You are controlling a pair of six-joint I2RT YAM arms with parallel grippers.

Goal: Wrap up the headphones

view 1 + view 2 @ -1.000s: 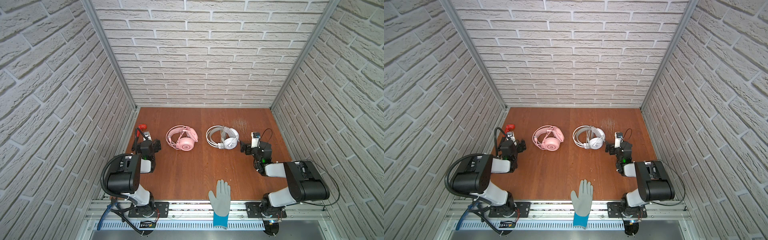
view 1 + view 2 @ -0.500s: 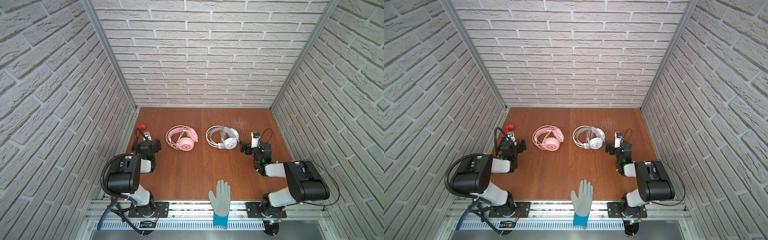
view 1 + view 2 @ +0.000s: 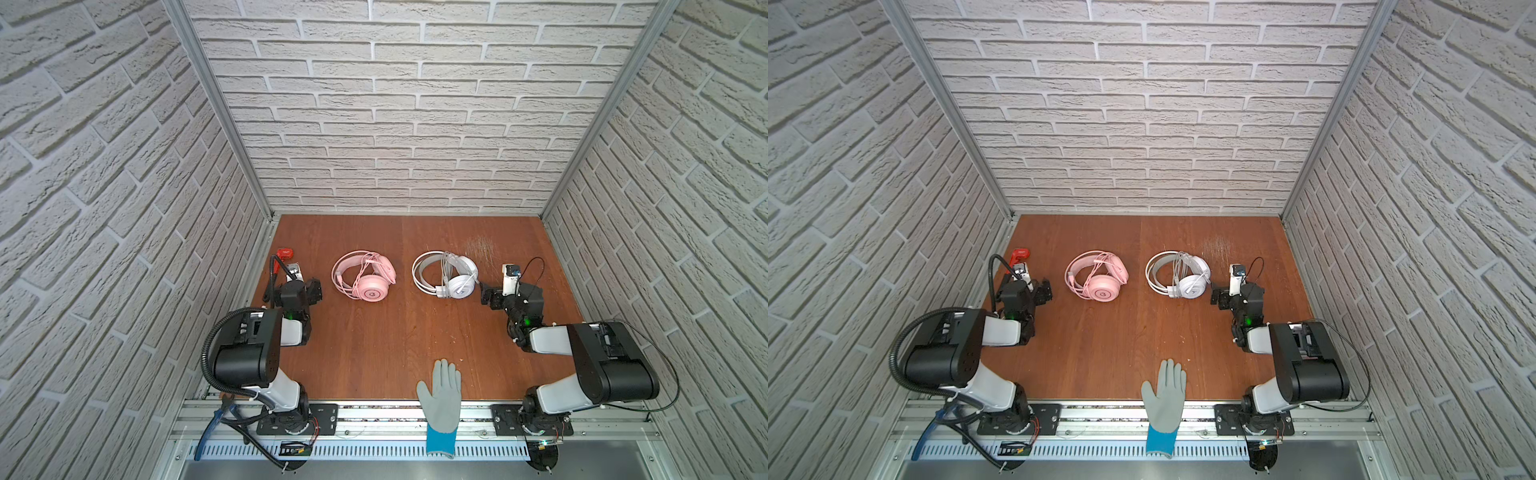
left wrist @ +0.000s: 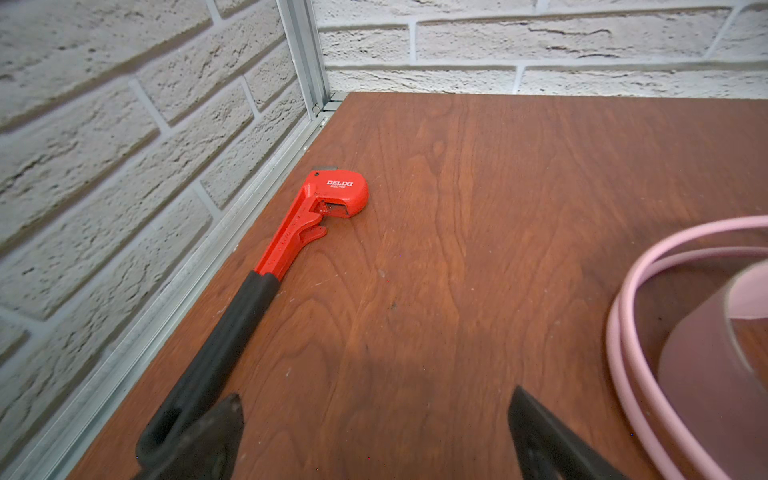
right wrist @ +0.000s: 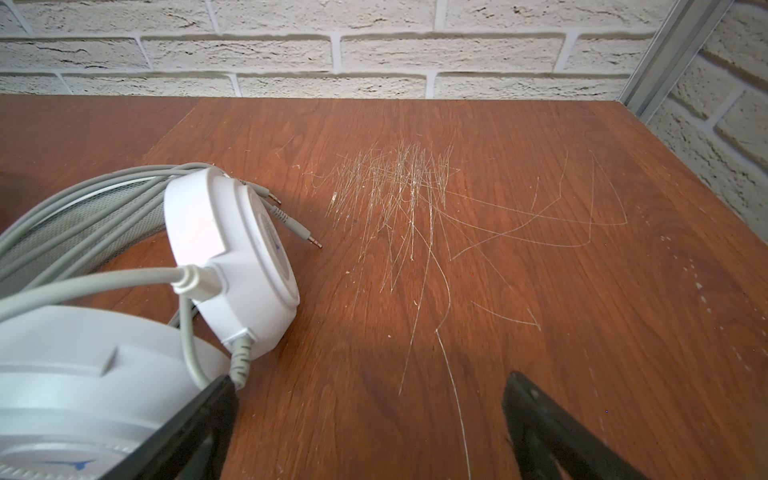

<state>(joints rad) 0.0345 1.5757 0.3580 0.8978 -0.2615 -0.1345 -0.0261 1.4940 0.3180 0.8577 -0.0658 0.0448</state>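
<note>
Pink headphones [image 3: 365, 277] and white headphones [image 3: 448, 276] lie side by side mid-frame on the brown surface [image 3: 374, 345], cables looped over them. Left pincer [image 3: 314, 290] sits just left of pink, jaws apart, holding nothing. Right pincer [image 3: 487, 296] sits just right of white, jaws apart, holding nothing. Red wrench [image 4: 309, 220] lies at the surface's left edge in both top views, gray glove [image 3: 442, 395] bottom centre.

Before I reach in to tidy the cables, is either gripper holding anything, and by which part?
Nothing is held. The left gripper is open beside the pink headphones; the right gripper is open beside the white headphones.
</note>
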